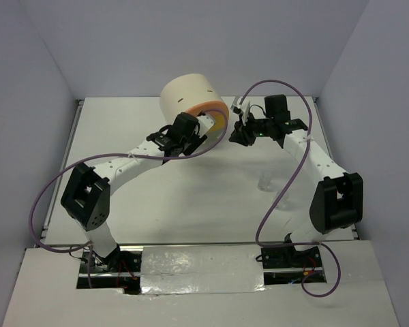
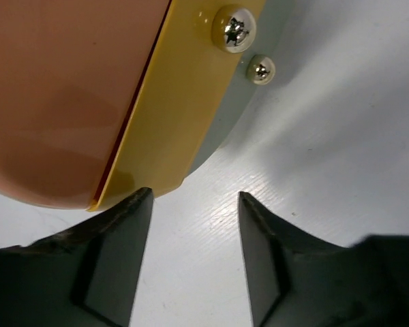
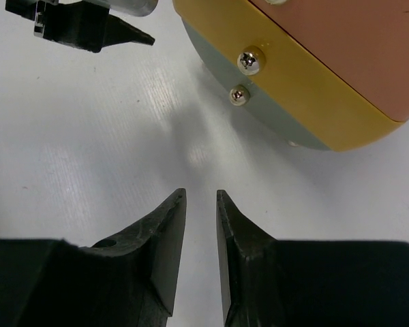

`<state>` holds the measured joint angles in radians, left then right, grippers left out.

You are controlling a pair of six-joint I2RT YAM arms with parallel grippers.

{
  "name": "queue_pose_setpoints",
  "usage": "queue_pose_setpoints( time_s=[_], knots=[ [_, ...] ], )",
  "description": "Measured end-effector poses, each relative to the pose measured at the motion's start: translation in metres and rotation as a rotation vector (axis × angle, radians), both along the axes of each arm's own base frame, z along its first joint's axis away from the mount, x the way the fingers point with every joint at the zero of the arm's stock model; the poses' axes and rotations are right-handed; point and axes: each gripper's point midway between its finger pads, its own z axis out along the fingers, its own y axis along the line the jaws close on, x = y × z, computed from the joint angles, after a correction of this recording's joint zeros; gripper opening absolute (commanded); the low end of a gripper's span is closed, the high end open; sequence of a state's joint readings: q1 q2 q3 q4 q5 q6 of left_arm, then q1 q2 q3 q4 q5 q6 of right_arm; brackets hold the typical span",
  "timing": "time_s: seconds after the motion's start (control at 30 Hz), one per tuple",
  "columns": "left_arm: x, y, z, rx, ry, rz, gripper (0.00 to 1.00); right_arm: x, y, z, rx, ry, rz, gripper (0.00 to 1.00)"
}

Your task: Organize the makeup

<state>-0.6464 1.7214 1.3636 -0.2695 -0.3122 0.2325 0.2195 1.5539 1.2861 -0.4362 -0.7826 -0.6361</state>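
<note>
Makeup shows, if at all, only as a faint clear shape point(image 1: 264, 180) on the bench point(image 1: 191, 211), in front of the cream drawer unit point(image 1: 191, 95) and to its right. It is too faint for you to say whether it is a bottle. No claw is touching it.

Your left claw point(image 1: 193, 134) sits at the unit's front, on the left side of the orange-yellow drawers point(image 1: 219, 121). In the left wrist view this claw point(image 2: 194, 197) is parted by a moderate gap with nothing between the fingers, only bare bench. The yellow drawer edge point(image 2: 184, 102) comes down just above the left finger point(image 2: 116, 238), and you cannot tell whether they touch. A peach-pink panel point(image 2: 54, 88) lies beside that edge, and two small metal knobs point(image 2: 235, 28) sit at its upper end.

Your right claw point(image 1: 237, 135) sits just to the right of the unit, level with the drawers and pointing toward them. In the right wrist view this claw point(image 3: 200, 197) is barely parted, a narrow slit and nothing in it. The yellow band point(image 3: 307, 88) curves ahead and to its right, clear of the fingers, with a grey layer point(image 3: 259, 116) below it. The left claw's tip point(image 3: 88, 27) shows on the far side.
</note>
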Motion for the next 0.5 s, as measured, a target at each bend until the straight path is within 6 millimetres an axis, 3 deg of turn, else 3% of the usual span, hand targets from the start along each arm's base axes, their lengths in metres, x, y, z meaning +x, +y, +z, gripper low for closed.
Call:
queue_pose_setpoints(
  time_s=[0.03,0.07,0.33,0.4,0.47,0.5],
  knots=[
    [0.0006,0.0017,0.0004,0.008,-0.004,0.005,0.69,0.0000,0.0000,0.0000,0.000,0.000,0.000,0.34],
    [0.0013,0.0033,0.0005,0.014,-0.008,0.012,0.80,-0.0001,0.0000,-0.0005,0.000,0.001,0.000,0.34],
    [0.0049,0.0085,-0.0026,0.042,-0.020,0.045,0.81,-0.0011,-0.0007,-0.0024,-0.003,0.007,-0.001,0.35],
    [0.0053,0.0092,-0.0026,0.044,-0.022,0.048,0.71,-0.0014,-0.0008,-0.0028,-0.003,0.009,-0.001,0.38],
    [0.0049,0.0083,-0.0029,0.035,-0.018,0.051,0.46,-0.0017,-0.0013,-0.0033,-0.006,0.009,0.000,0.45],
    [0.0046,0.0071,-0.0031,0.030,-0.016,0.047,0.37,-0.0018,-0.0015,-0.0034,-0.007,0.009,0.001,0.58]
  ],
)
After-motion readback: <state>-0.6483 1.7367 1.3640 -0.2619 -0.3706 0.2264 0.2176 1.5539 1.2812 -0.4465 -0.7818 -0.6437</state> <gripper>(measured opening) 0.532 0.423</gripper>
